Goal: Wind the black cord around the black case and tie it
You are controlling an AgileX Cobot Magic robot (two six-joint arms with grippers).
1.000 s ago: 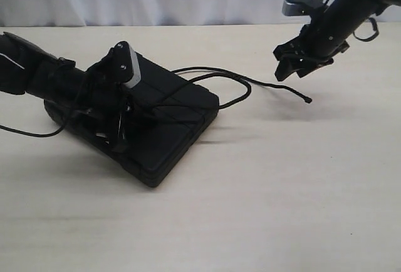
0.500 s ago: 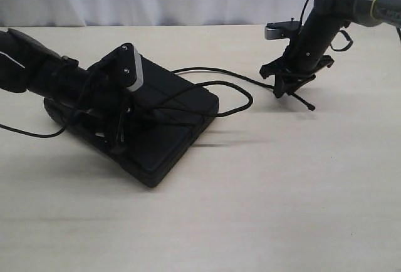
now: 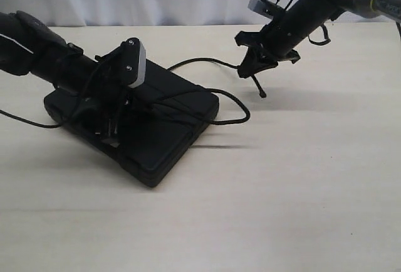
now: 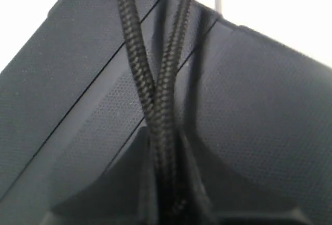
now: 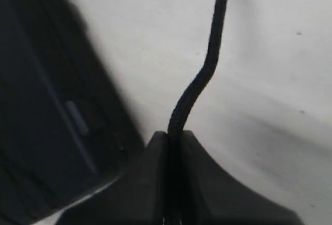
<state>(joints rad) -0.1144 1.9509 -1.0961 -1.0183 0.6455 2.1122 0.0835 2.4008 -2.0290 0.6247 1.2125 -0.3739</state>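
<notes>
Across the black case (image 4: 259,111), black cord (image 4: 134,48)

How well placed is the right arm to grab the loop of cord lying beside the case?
Probably well: only bare table lies between the right gripper and the loop of black cord beside the black case. But it is shut on the cord's free end, so it must let go first.

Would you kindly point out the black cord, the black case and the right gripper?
black cord (image 4: 136,54): left wrist view, two braided strands over the case.
black case (image 3: 166,140): exterior view, bare lid.
right gripper (image 5: 174,141): right wrist view, between fingertips, pinching cord.
</notes>
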